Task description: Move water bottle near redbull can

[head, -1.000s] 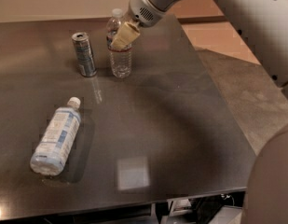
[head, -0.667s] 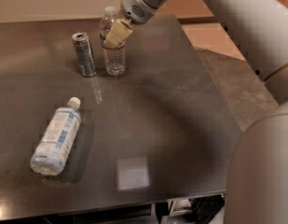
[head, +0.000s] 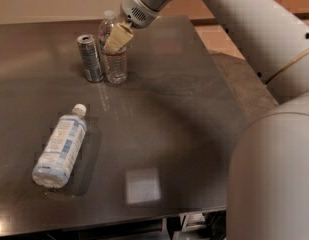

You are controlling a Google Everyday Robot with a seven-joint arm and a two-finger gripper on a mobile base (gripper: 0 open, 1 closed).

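Water bottle (head: 116,64) stands upright on the desk (head: 184,114), just to the right of the redbull can (head: 90,58) and so close that I cannot tell whether the two touch. It is clear, ribbed plastic with a white cap and a narrow dark and red label band, and it rises above the can. The can is slim, silver and blue, and upright, with a silver top.

The pincer (head: 113,43) sits up and to the right of the can's top, closed about the bottle's upper part. One tan finger (head: 119,36) slants across the front of the bottle's shoulder, and the other is hidden behind the plastic.

From the pincer a rounded grey-white wrist (head: 140,3) leads up and away from the can. The white arm (head: 244,24) then runs to the right and downward, far to the right of the can, to the robot's bulky pale body (head: 274,179).

Well in front of the can and a little to its left, a whitish bottle (head: 60,146) with a pale blue-white label lies on its side, its cap pointing back toward the can.

The desk is dark, smooth and glossy, with a pale square glare (head: 142,185) far in front of the can and to its right. Beyond the desk's far edge, behind the can, is a beige wall (head: 44,4). Grey-brown floor (head: 246,81) shows past the desk's right edge.
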